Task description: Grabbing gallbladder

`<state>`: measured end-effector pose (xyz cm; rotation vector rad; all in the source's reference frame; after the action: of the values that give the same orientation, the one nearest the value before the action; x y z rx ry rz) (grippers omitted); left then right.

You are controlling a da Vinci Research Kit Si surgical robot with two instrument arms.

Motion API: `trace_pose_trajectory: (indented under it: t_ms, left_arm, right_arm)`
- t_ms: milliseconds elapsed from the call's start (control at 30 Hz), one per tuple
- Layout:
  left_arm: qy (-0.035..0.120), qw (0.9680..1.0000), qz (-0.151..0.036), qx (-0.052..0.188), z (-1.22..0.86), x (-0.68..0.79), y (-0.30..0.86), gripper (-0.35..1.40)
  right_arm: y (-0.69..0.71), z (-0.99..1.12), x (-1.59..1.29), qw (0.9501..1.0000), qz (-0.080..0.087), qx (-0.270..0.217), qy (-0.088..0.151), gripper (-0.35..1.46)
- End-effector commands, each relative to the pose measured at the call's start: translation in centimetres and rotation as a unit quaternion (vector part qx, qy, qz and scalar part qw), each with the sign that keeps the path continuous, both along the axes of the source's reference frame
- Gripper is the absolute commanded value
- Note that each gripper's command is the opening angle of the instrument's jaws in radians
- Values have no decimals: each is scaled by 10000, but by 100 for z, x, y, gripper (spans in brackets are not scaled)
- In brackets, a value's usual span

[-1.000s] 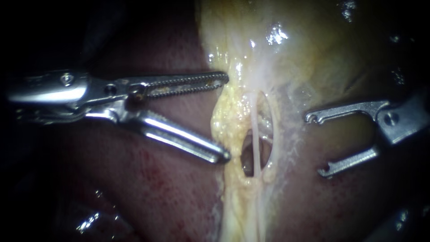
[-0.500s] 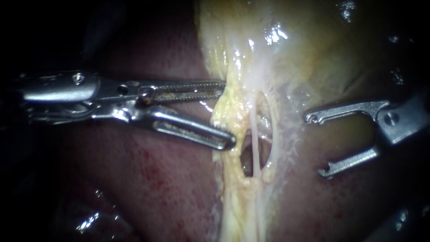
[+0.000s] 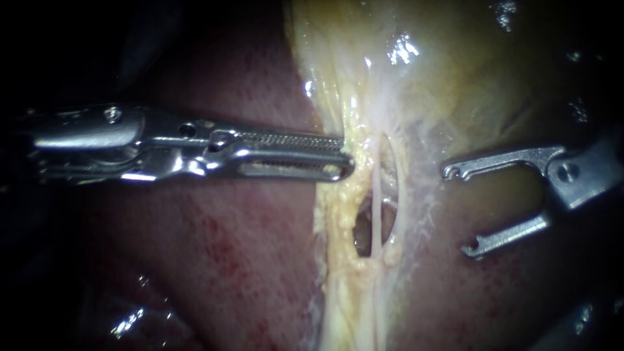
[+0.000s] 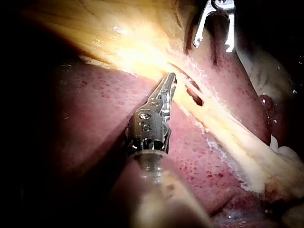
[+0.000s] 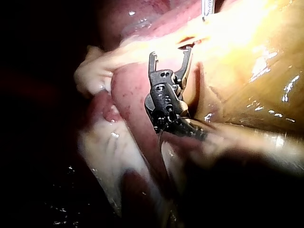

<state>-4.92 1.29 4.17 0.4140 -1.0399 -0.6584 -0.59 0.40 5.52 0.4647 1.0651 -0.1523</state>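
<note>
left instrument (image 3: 344,162): end effector clamped on the yellow fatty edge of the gallbladder (image 3: 455,71), just above a small window (image 3: 361,227) crossed by a thin strand (image 3: 375,208). gallbladder runs down mid-view over the liver (image 3: 227,260). right instrument (image 3: 459,210): end effector apart, holding nothing, on the gallbladder's far side.

Dark red liver (image 3: 214,260), speckled with brighter red dots. Pale yellow gallbladder (image 3: 455,78), streaked white with glossy highlights. Left instrument (image 3: 344,166) is silver, finely ridged along its jaws; right instrument (image 3: 458,210) plain silver.
</note>
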Motion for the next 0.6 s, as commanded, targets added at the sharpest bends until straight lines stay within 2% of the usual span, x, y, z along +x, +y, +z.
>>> trace_pose_trajectory:
  t_ms: [33,167,600]
  left_arm:
    - [9,10000,16,-4,1,0,0,-35]
    - [60,10000,44,5,3,2,1,-35]
    - [73,10000,52,7,3,2,1,-35]
  right_arm:
    - [0,0,0,10000,1,-1,0,58]
    - [0,0,0,10000,1,-1,0,58]
    - [0,0,0,10000,1,-2,0,58]
